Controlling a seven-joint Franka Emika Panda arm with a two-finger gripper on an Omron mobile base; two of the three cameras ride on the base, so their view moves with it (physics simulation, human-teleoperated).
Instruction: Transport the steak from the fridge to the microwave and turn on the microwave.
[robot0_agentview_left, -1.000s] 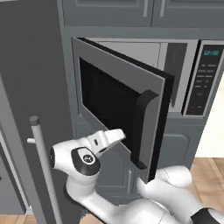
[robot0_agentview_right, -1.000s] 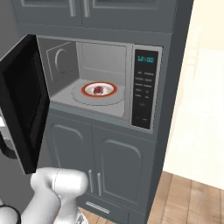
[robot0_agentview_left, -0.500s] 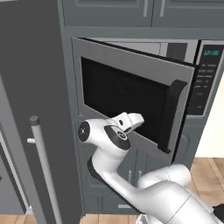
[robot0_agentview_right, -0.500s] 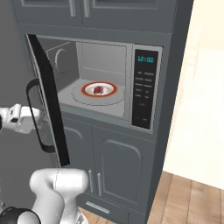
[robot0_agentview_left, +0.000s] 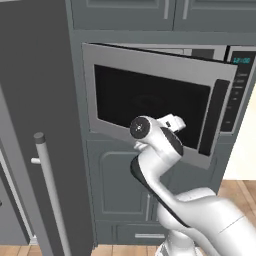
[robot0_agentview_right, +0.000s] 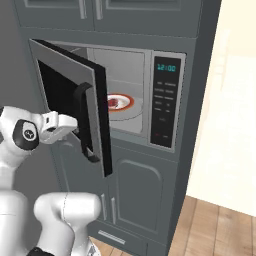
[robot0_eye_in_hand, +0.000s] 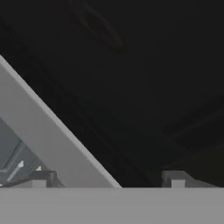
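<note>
While the tall grey fridge (robot0_agentview_left: 35, 100) fills the left of the left base view with its long bar handle (robot0_agentview_left: 50, 195) standing in front, the grey cabinet wall beside it holds the built-in microwave (robot0_agentview_right: 165, 100). The microwave door (robot0_agentview_left: 155, 107) stands partly open, hinged on its left side, its dark glass facing the arm and its black vertical handle (robot0_agentview_left: 212, 117) at the free edge. In the right base view the door (robot0_agentview_right: 75, 100) swings out toward the camera, leaving the white cavity in sight between the door edge and the dark button panel (robot0_agentview_right: 165, 102) with its lit clock.

The white arm reaches up in front of the lower cabinet doors (robot0_agentview_right: 130, 195), and its pincer (robot0_agentview_right: 75, 122) sits against the outer face of the door, low down and just beside the handle (robot0_agentview_right: 86, 122). In the hand view two grey fingertips (robot0_eye_in_hand: 175, 178) rise well apart at the bottom edge, so the pincer is open with nothing between them; ahead lie the door's dark glass and its silver frame (robot0_eye_in_hand: 48, 135) running on a slant.

Inside the cavity a white plate with a red-orange rim (robot0_agentview_right: 125, 104) rests on the turntable, and the steak (robot0_agentview_right: 116, 102), a small dark red slab, lies on that plate.
</note>
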